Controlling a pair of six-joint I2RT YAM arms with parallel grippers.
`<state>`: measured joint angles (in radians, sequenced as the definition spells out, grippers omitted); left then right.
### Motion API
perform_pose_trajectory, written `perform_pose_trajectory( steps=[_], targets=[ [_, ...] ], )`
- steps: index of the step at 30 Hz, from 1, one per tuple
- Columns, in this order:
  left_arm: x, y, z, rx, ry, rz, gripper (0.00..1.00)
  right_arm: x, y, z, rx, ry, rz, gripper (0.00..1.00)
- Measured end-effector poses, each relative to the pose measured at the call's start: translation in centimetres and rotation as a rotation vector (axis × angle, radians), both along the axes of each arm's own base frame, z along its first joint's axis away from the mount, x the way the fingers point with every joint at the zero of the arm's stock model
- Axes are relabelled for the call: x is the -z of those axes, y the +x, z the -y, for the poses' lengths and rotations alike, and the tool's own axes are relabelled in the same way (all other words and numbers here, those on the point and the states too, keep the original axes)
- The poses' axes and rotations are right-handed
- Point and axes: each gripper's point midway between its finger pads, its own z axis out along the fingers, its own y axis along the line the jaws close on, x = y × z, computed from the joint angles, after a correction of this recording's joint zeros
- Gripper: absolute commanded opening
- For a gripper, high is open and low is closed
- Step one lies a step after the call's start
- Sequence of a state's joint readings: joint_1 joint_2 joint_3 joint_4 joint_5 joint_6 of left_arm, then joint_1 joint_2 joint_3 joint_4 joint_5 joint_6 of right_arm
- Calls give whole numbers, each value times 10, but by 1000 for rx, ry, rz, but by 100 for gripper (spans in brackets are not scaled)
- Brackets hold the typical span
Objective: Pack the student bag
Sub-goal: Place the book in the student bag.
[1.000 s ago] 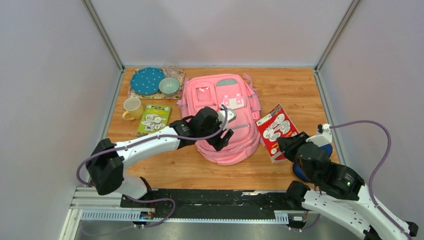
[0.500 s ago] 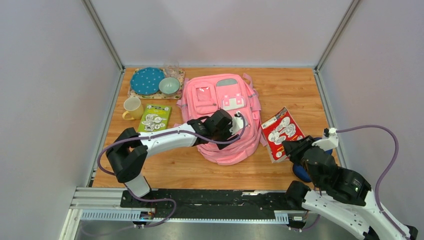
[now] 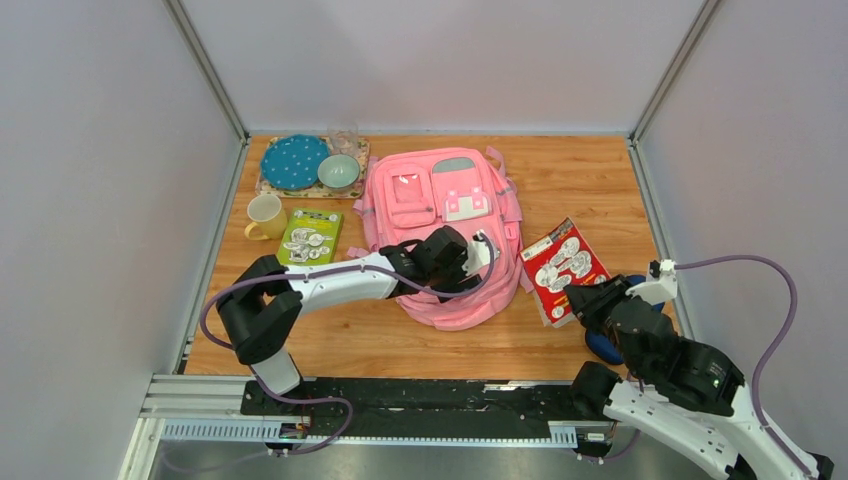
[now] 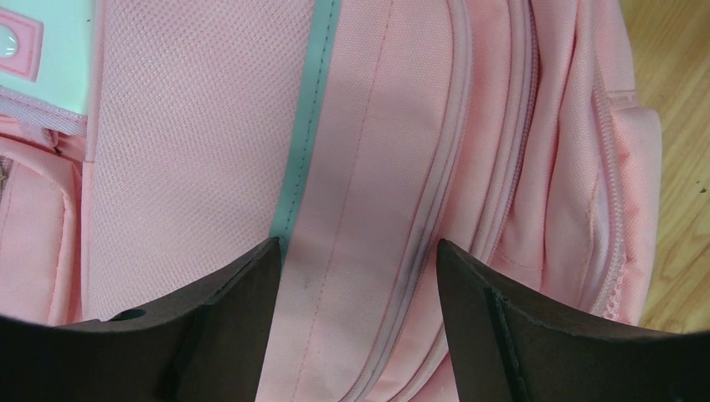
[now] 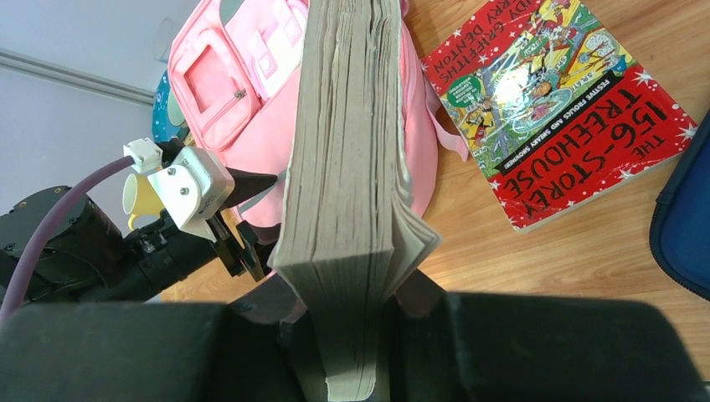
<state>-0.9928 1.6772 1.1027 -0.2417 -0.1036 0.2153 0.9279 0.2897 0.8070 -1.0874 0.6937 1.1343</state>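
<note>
The pink student bag [image 3: 440, 215] lies flat in the middle of the table, front up, and also shows in the right wrist view [image 5: 243, 75]. My left gripper [image 3: 472, 268] hovers just over its lower front. It is open, and its jaws stand either side of a zip seam of the bag [image 4: 358, 251]. My right gripper [image 3: 588, 300] is shut on a thick book [image 5: 343, 193], which is seen edge-on and held above the table to the right of the bag. A red-covered book [image 3: 565, 262] lies flat on the table beside it [image 5: 557, 100].
A small dark blue case [image 3: 603, 345] lies at the near right edge, under my right arm. At the far left are a yellow mug [image 3: 265, 216], a green booklet [image 3: 309, 238], a blue plate [image 3: 295, 162], a teal bowl [image 3: 339, 172] and a clear glass [image 3: 344, 138]. Walls enclose three sides.
My left gripper has moved down over the bag's lower front. My right gripper has drawn slightly right and toward the near edge with the book held.
</note>
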Motion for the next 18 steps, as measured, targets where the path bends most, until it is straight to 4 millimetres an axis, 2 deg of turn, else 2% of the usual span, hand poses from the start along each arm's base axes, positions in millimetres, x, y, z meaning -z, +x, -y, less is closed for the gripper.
perform_pose_trajectory(
  steps=[10,17,18],
  targets=[
    [-2,-6,7,18,2,33,74,4,-1,-3,-12,4,-13,0],
    [14,6,3,-15,61,73,63,4,-2,-4,-15,8,-17,0],
    [15,6,4,-14,66,79,59,5,-2,-4,-15,8,-17,0]
  ],
)
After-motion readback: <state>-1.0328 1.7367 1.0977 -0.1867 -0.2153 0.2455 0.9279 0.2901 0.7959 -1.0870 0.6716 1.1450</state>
